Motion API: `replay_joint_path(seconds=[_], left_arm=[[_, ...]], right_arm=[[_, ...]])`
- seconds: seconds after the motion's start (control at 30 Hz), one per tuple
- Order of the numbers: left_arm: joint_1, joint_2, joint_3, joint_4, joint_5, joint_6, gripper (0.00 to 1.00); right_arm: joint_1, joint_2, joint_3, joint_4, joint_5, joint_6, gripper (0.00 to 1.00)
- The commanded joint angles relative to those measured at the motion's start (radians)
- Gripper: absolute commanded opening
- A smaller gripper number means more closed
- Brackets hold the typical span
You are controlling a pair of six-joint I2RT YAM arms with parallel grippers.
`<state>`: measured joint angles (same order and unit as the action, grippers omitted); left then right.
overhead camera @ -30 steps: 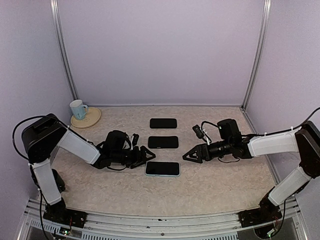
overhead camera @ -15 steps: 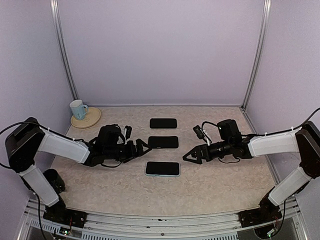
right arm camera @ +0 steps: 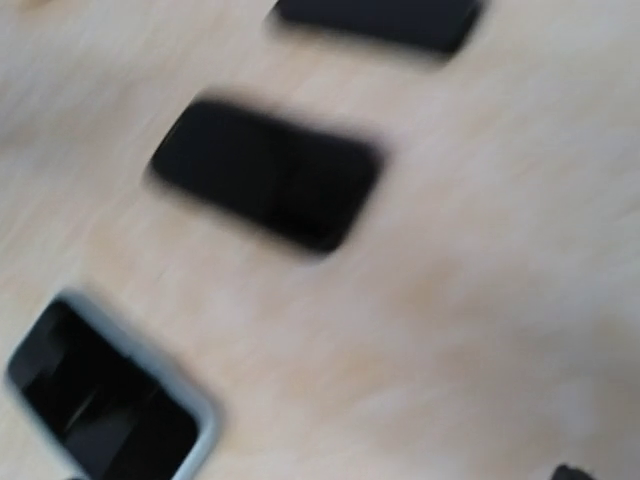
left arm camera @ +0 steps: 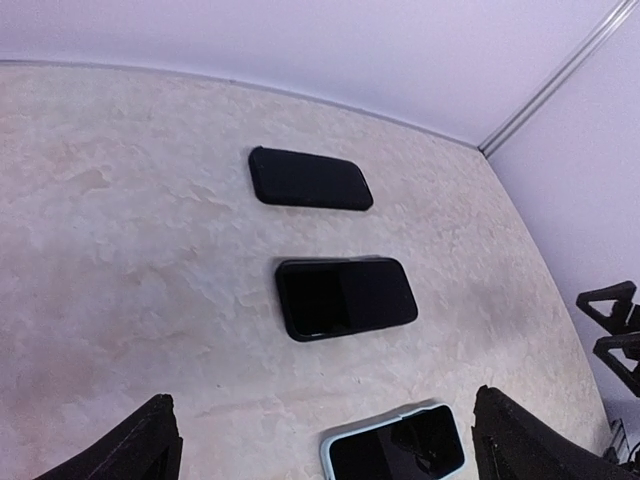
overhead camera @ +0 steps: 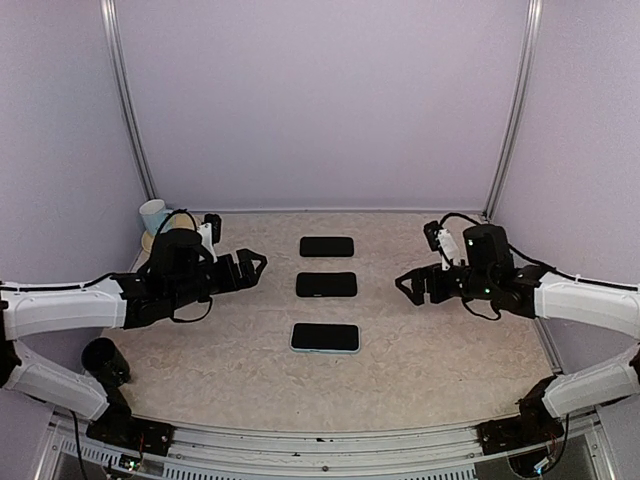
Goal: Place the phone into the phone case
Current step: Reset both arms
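Phone point(overhead camera: 325, 337) lies framed by a pale case point(left arm camera: 327, 447) mid-table point(overhead camera: 430, 370), nearer the front edge. Left gripper point(overhead camera: 255, 266) and right gripper point(overhead camera: 404, 288) hover toward the side edges, jaws spread wide, empty.

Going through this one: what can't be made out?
Right wrist view: motion blur smears everything; the middle slab shows no detail.
Left wrist view: the light-edged phone is cut off by the bottom edge.
Top view: the left arm partly hides the mug; the far slab, phone or empty case, is too small to tell.
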<state>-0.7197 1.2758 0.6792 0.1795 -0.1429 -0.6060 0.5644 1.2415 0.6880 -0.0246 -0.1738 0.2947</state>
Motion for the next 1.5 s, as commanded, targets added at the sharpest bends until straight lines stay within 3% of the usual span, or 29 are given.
replay_joint_path(seconds=[0.0,0.23,0.37,0.47,0.7,0.93,1.2,1.47], left_arm=[[-0.007,-0.114,-0.011,-0.087,-0.181,0.07,0.99],[-0.047,-0.333,-0.113,-0.027,-0.331,0.22,0.99],[-0.043,-0.457,-0.203,0.051,-0.372,0.226,0.99],[-0.037,-0.523,-0.22,0.018,-0.383,0.221,0.99],[-0.035,-0.584,-0.178,-0.144,-0.421,0.238,0.99],[-0.018,-0.675,-0.187,-0.151,-0.407,0.239,0.99],[-0.006,-0.667,-0.19,-0.144,-0.374,0.225,0.99],[0.002,-0.678,-0.194,-0.15,-0.357,0.206,0.99]], right_arm=[[-0.011,-0.145,-0.04,-0.002,0.271,-0.043,1.0],[-0.011,-0.378,-0.119,0.022,0.363,-0.132,1.0],[-0.012,-0.454,-0.151,0.021,0.422,-0.155,1.0],[-0.011,-0.499,-0.16,0.009,0.436,-0.157,1.0],[-0.011,-0.519,-0.134,-0.025,0.508,-0.146,1.0],[-0.011,-0.535,-0.139,-0.018,0.525,-0.149,1.0],[-0.011,-0.604,-0.146,0.008,0.602,-0.115,1.0],[-0.011,-0.579,-0.136,-0.003,0.56,-0.124,1.0]])
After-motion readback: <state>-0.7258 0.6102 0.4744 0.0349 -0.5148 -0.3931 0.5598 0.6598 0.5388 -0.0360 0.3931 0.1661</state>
